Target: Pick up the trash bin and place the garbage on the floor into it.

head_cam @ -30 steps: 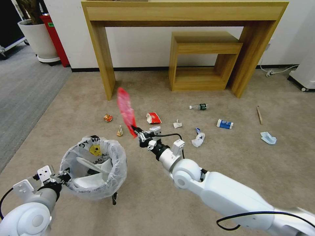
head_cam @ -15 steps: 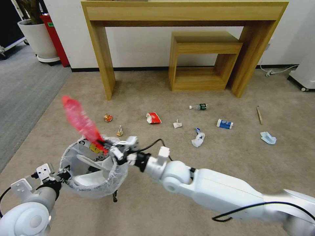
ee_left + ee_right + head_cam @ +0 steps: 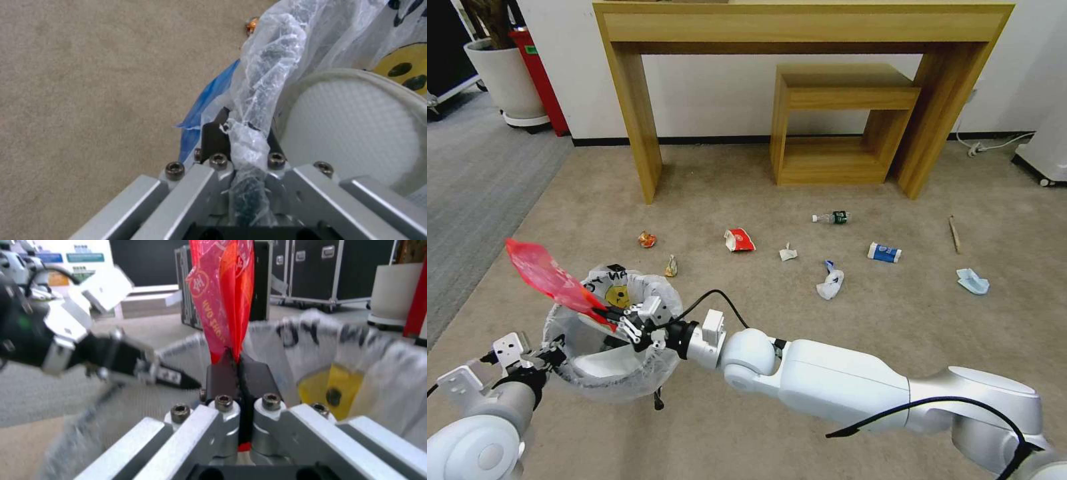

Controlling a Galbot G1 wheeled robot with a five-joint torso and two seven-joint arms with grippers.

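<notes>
Since the earlier frames, the right claw (image 3: 616, 318) has travelled leftward from above the litter to a position over the trash bin (image 3: 610, 373), carrying the red plastic bag (image 3: 547, 277) with it. Left claw (image 3: 554, 352): closed on the near rim of the trash bin and its liner, holding the bin clear of the floor (image 3: 894, 320). A white slipper (image 3: 351, 126) lies inside the bin. Right claw: closed on the lower end of the red plastic bag, which streams up and to the left past the bin rim. Remaining garbage on the floor, left to right: two small crumpled wrappers (image 3: 647, 239), a red-and-white wrapper (image 3: 739, 240), a paper scrap (image 3: 788, 253), a white bag (image 3: 830, 281), a green-labelled bottle (image 3: 832, 217), a blue-white carton (image 3: 884, 253), a wooden stick (image 3: 954, 234) and a blue mask (image 3: 972, 281).
</notes>
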